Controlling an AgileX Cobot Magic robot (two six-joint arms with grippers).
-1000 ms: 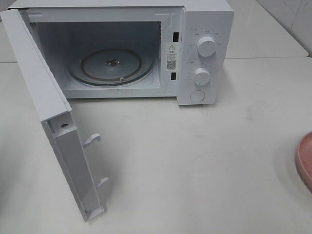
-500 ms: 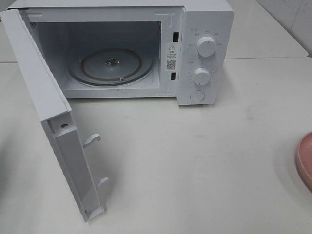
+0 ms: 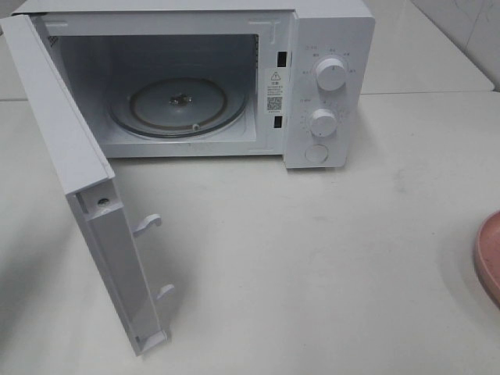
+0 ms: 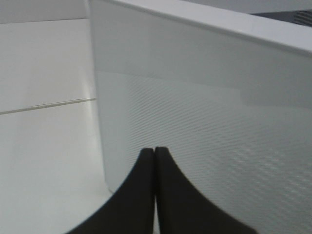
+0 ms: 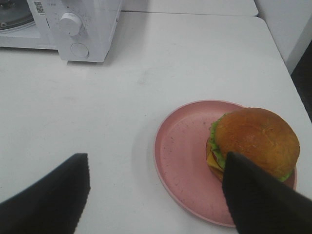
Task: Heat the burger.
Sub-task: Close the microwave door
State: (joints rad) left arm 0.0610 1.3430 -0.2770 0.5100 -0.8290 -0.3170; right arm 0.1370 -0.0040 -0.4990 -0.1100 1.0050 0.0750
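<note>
The burger [image 5: 256, 139], with a glossy brown bun and a green lettuce frill, sits on the right side of a pink plate [image 5: 180, 151] in the right wrist view. My right gripper [image 5: 156, 158] is open above the plate's near rim. One dark finger [image 5: 253, 195] covers the burger's near edge and the other finger [image 5: 58, 195] is over bare table; nothing is held. In the exterior high view only the plate's rim [image 3: 491, 258] shows at the right edge, and the burger and both grippers are out of view. My left gripper [image 4: 155, 152] is shut and empty, close to the microwave door [image 4: 209, 122].
The white microwave [image 3: 328, 86] stands at the back with its door [image 3: 70, 156] swung wide open toward the front left. Its glass turntable [image 3: 178, 105] is bare. Two knobs and a button are on its right panel. The white table [image 3: 312, 258] spreads in front.
</note>
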